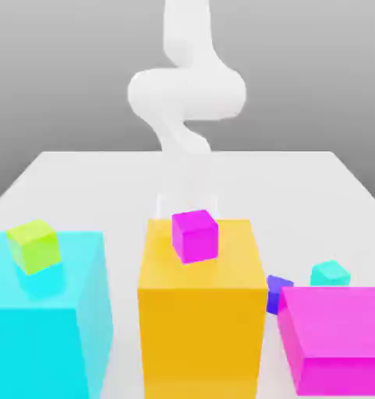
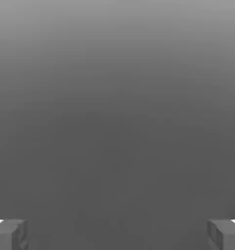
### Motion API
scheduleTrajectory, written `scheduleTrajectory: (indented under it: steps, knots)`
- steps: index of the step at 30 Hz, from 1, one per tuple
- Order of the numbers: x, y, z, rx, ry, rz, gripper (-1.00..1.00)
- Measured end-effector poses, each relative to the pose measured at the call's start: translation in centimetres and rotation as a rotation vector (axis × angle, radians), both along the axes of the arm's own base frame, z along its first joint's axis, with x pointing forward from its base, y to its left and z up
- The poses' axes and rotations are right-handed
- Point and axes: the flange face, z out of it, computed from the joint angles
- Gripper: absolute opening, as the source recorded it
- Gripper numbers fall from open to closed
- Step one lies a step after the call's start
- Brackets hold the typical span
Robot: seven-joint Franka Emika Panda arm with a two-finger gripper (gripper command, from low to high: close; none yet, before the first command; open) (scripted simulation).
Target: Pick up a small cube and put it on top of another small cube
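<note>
Nearest you in the exterior view stand three big blocks in a row: a cyan block on that view's left, an orange block in the middle and a magenta block on its right. On top of the cyan one sits a small lime cube, tilted a little; on top of the orange one sits a small magenta cube, square-faced, evenly coloured and resting free. Between the orange and magenta blocks, down on the white desk, you can see a small blue cube partly hidden, and just beyond it a small teal cube. Farther back the white arm rises behind the orange block, so you are, I judge, at the very start: nothing is grasped and no cube is stacked on another. In the hand view the tool has its two fingers set wide apart at the frame's edges, with only grey background between them. Your next move calls for choosing one small cube, bringing the wide tool down squarely over it, and closing on opposite faces.
</note>
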Motion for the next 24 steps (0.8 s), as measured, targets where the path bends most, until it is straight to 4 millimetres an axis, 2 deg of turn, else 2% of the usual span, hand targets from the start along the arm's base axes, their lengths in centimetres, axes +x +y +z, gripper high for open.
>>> scheduleTrajectory:
  steps: [2, 4, 6, 9, 11, 14, 17, 18, 20, 24]
  knots:
    - [2.2, 3.6, -4.9, 0.002, 0.076, 0.036, 0.0]
    - [3.4, 7.0, -9.9, -0.001, 0.148, 0.07, 0.0]
    - [3.8, 10.4, -14.8, -0.007, 0.219, 0.103, 0.0]
    - [2.9, 15.0, -22.0, -0.022, 0.322, 0.151, 0.0]
    - [1.4, 17.7, -26.8, -0.037, 0.39, 0.183, 0.0]
    - [-1.9, 21.1, -33.6, -0.066, 0.49, 0.228, 0.0]
    - [-6.4, 23.5, -39.9, -0.102, 0.59, 0.271, 0.0]
    - [-8.7, 24.6, -41.8, -0.121, 0.622, 0.302, 0.0]
    - [-11.8, 25.1, -45.3, -0.145, 0.681, 0.32, 0.0]
    - [-12.8, 25.2, -49.5, -0.147, 0.706, 0.321, 0.0]
